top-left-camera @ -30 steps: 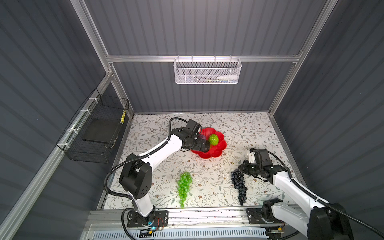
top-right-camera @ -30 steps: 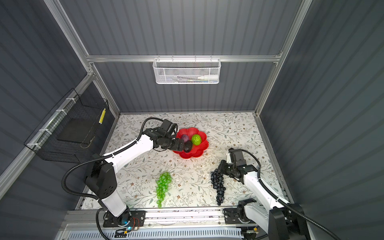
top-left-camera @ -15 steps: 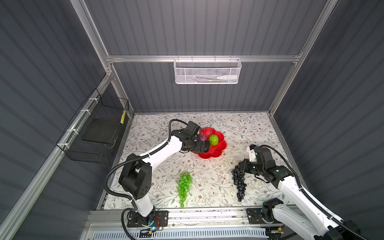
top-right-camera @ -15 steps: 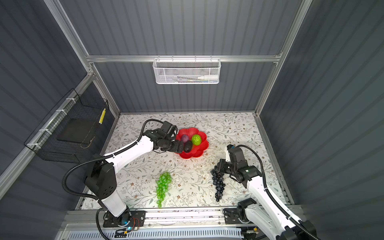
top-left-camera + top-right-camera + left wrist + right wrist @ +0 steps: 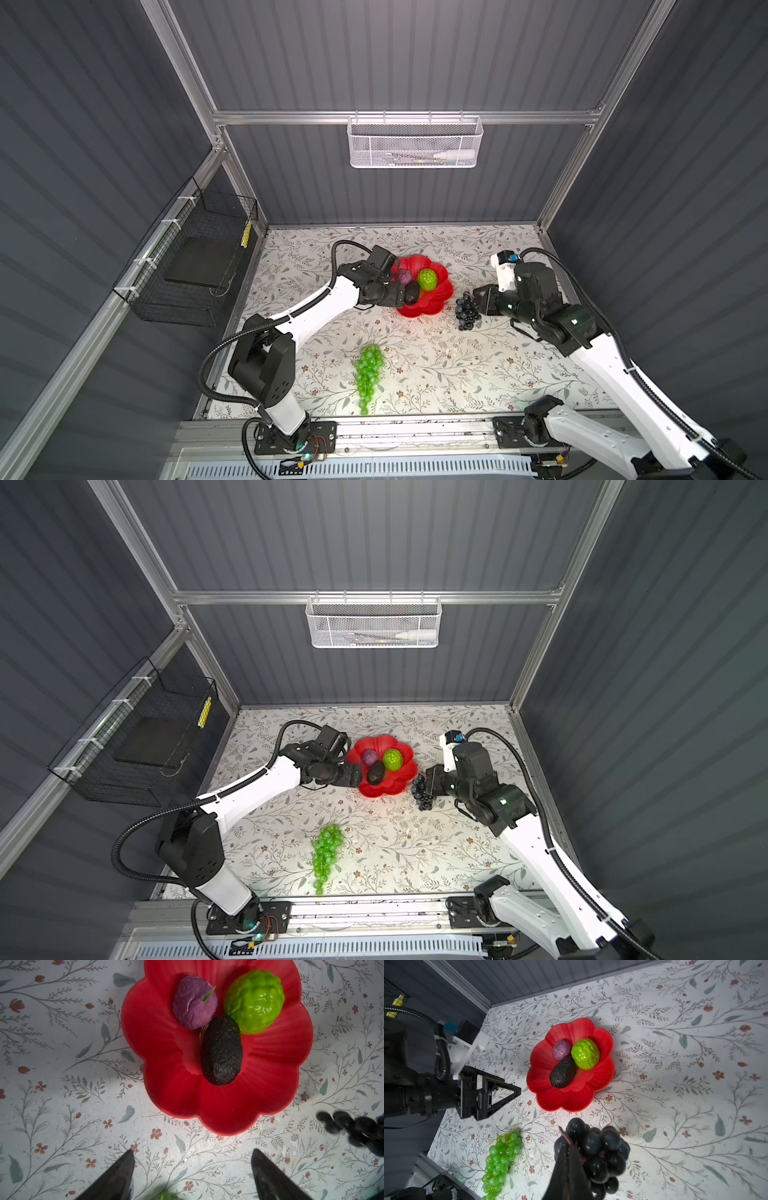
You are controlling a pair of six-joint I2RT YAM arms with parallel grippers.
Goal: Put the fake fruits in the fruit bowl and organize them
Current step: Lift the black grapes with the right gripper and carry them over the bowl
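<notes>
Glossy red petalled fruit bowl holds purple ball, bumpy lime-green fruit, rough black oval. My right gripper pinches dark grape bunch beside it; left gripper spread, empty; green grape bunch on table.

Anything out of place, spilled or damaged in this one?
Nothing looks damaged or spilled. Only the green grape bunch is out of place: it lies on the table near the front edge, apart from the red fruit bowl. The dark grape bunch is in the right gripper beside the bowl.
</notes>
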